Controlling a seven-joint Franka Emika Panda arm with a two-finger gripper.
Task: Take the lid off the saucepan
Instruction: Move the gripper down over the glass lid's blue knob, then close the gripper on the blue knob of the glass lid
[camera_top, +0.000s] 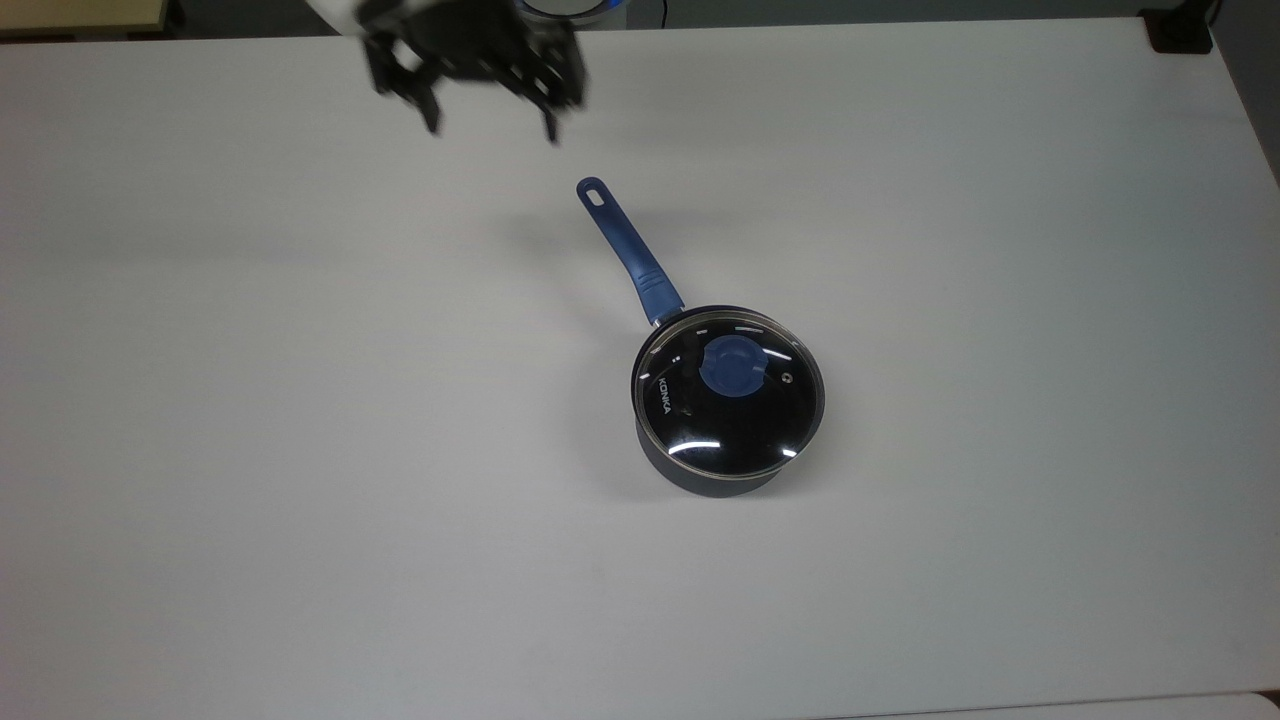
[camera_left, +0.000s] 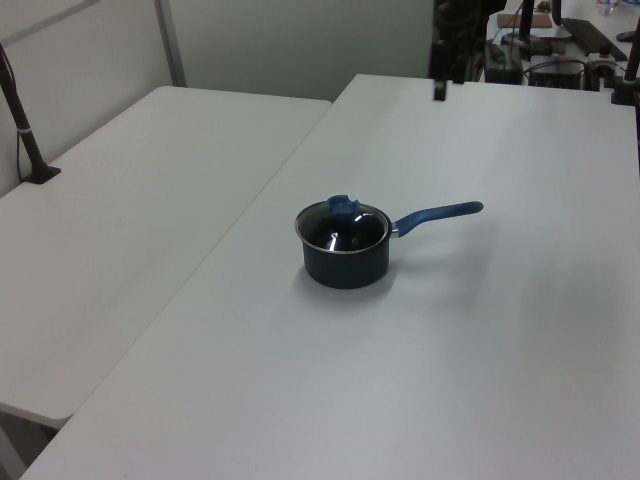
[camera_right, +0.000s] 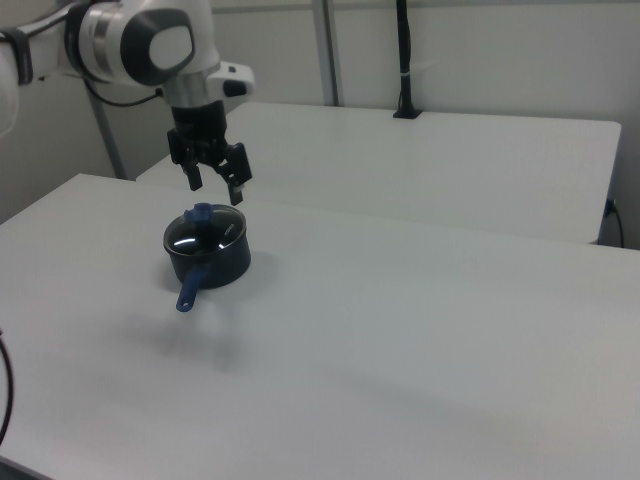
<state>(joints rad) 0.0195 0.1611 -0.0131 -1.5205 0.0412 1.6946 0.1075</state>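
The pan (camera_top: 728, 400) sits near the middle of the white tabletop (camera_top: 300, 450) with the lid (camera_top: 728, 392) on it, seated flat on the rim. The blue knob (camera_top: 730, 365) stands at the lid's centre, and white "KONKA" lettering runs along the glass on the top view's left side. The handle (camera_top: 627, 250) points toward the top view's upper left, its holed end well clear of the pan's body; in the left view the handle (camera_left: 438, 213) reaches to the left view's right, and in the right view it comes toward the camera.

The gripper (camera_top: 490, 125) hangs in the air above the tabletop's far edge in the top view — up and to the top view's left of the handle's end, well apart from the lid. Its jaws are spread wide and hold nothing, both fingertips pointing down. In the right view the gripper (camera_right: 215, 187) appears above and behind the pan (camera_right: 207, 255), under the white arm (camera_right: 140, 45)

A second tabletop (camera_left: 120, 230) adjoins on the left view's left — a black post (camera_left: 22, 125) stands on it
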